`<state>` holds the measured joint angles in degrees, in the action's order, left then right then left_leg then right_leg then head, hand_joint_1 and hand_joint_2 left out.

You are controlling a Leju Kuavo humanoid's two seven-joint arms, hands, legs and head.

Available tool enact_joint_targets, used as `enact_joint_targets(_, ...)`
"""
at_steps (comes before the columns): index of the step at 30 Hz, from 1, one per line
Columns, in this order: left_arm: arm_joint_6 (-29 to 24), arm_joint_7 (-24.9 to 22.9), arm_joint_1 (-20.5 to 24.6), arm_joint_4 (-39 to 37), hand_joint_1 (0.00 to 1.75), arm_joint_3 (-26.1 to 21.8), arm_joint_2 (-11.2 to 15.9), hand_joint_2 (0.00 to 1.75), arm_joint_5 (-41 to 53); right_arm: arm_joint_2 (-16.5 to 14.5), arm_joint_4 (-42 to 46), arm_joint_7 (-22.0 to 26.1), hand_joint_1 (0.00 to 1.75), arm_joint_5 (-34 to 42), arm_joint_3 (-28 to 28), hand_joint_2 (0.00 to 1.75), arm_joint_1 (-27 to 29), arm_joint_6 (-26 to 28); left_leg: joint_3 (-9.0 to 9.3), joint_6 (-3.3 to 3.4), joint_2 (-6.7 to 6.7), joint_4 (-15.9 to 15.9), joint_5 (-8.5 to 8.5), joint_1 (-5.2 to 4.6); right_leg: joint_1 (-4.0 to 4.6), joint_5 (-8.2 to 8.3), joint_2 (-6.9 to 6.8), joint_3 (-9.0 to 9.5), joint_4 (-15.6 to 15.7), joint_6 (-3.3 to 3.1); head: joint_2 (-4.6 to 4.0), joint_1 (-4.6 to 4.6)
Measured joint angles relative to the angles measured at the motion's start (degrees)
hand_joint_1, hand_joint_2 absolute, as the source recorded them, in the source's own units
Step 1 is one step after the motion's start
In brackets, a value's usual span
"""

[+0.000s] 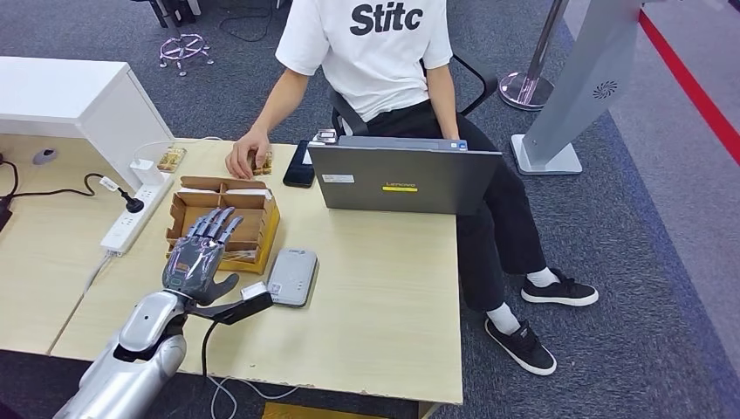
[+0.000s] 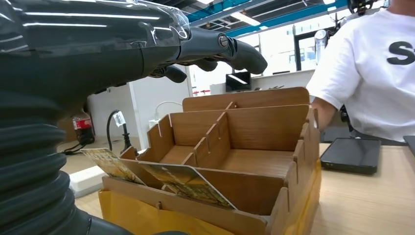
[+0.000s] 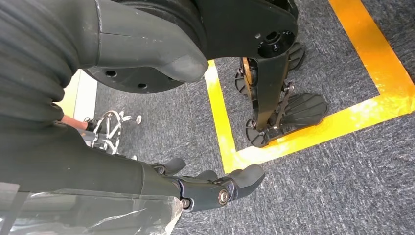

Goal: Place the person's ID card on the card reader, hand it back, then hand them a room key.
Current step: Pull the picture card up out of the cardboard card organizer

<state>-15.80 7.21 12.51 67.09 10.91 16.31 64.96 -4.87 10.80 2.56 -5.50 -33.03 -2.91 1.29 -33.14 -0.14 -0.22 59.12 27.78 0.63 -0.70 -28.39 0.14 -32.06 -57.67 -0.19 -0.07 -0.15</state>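
Head view, lower left of the frame: the left robot hand [image 1: 204, 249] hovers with fingers spread and empty over the cardboard organiser [image 1: 194, 209], whose front slot holds printed cards [image 2: 186, 182], presumably room keys; the grey card reader [image 1: 292, 275] just beside the box carries no card, so judged from this the key hand-over remains. The right robot hand [image 3: 210, 188] hangs over the floor, fingers extended, holding nothing. Open tabletop [image 1: 384, 288] lies right of the reader, bounded by the laptop [image 1: 403, 179] and the person's hand [image 1: 248, 157] toward the top.
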Motion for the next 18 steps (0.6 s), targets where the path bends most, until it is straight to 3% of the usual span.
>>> enact_joint_targets(18, -2.87, 0.01, 0.80, -4.96, 0.00, -0.72, 0.62, 1.75, 1.54, 0.00, 0.00, -0.08, 0.00, -0.74, -0.01, 1.75, -0.01, -0.17, 0.00, 0.00, 0.00, 0.00, 0.00, 0.00, 0.00, 0.00, 0.00, 0.00, 0.00, 0.00, 0.00, 0.01)
